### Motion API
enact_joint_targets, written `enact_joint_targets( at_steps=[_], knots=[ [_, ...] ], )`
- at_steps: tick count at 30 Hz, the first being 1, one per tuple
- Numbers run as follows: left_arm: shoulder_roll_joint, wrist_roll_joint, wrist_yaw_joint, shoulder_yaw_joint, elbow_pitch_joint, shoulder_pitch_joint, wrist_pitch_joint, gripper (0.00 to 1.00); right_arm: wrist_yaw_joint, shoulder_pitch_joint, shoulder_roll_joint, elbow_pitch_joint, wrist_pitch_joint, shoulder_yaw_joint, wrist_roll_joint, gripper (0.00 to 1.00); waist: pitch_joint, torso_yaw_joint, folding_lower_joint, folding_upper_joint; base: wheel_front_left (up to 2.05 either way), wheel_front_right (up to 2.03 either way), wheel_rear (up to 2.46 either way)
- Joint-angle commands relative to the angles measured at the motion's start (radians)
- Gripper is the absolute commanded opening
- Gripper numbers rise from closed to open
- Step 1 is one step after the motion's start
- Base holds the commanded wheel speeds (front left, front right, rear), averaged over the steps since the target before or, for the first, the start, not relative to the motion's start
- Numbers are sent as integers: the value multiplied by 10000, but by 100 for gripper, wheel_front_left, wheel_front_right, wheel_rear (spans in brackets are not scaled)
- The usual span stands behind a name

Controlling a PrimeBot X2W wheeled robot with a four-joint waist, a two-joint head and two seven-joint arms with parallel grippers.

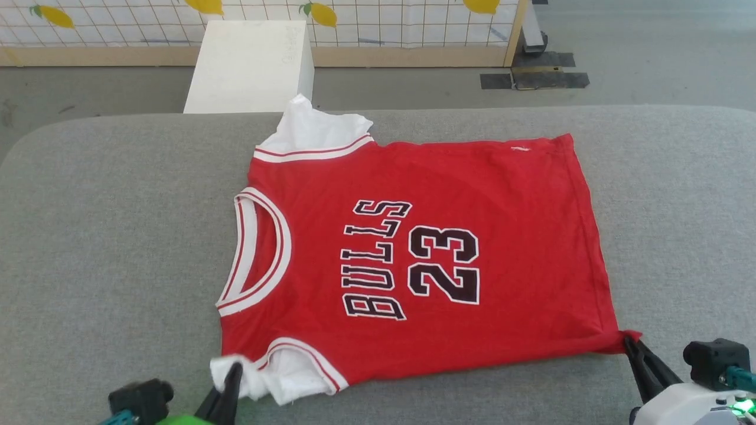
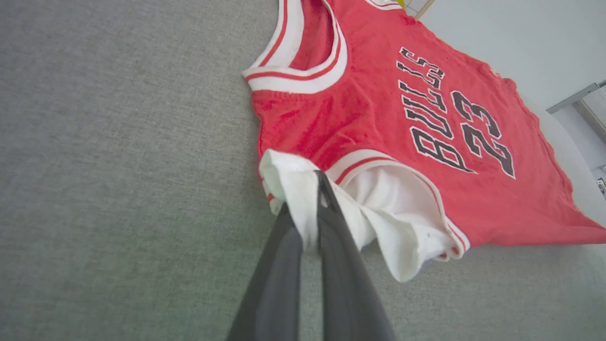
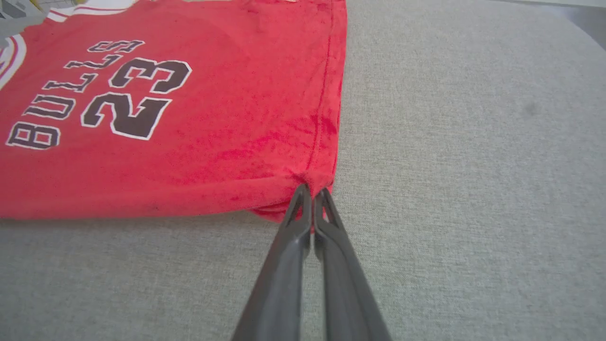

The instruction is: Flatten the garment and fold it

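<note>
Red jersey-style shirt (image 1: 502,195), white sleeves, black lettering: flat, chest up, on grey upholstered surface (image 1: 106,236). Left gripper (image 1: 235,370): clamped on near-left white sleeve. Right gripper (image 1: 629,343): clamped on near-right hem corner.

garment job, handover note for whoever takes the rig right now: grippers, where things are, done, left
Left gripper: jaws shut on the near white sleeve.
Right gripper: jaws shut on the near hem corner.
Garment: print up on the grey table, collar toward the robot's left, hem toward its right.
Done: red body lies mostly flat.
Left: near sleeve bunched, far sleeve crumpled; smooth both, then fold. No fold made yet.
</note>
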Motion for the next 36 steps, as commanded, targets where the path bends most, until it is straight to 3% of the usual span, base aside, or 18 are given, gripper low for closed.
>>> enact_joint_targets(
  at_steps=[1, 8, 20, 28, 30, 35, 36],
  knots=[
    [-83, 336, -82, -70, 106, -405, -303, 0, -17, -104, 84, 66, -313, 39, -118, 0, 74, -36, 1, 0, 0, 0, 0],
    [-166, 1322, -293, -246, 652, -1937, -1266, 0, -17, -979, 64, 262, -1105, 205, -391, 0, 413, -252, 1, 0, 0, 0, 0],
    [272, 1583, -902, -315, 1751, -5384, -258, 0, -17, -3356, -570, 898, -58, 716, -210, 0, 1661, -478, 1, 0, 0, 0, 0],
    [593, 1153, -757, -260, 3251, -6630, 1486, 0, -17, -4665, -651, 1629, 1416, 1028, 312, 0, 2385, -673, 1, 0, 0, 0, 0],
    [647, 853, -473, -326, 3762, -6709, 2609, 0, -17, -5117, -730, 1937, 2422, 1119, 635, 0, 2519, -697, 1, 0, 0, 0, 0],
    [542, 181, -215, -444, 3997, -6552, 4188, 0, -17, -5562, -733, 2369, 4343, 972, 1093, 0, 2564, -636, 1, 0, 0, 0, 0],
    [517, 77, -153, -426, 3965, -6516, 4345, 21, -17, -5625, -714, 2380, 4643, 881, 1115, 0, 2544, -608, 1, 0, 0, 0, 0]
  ],
)
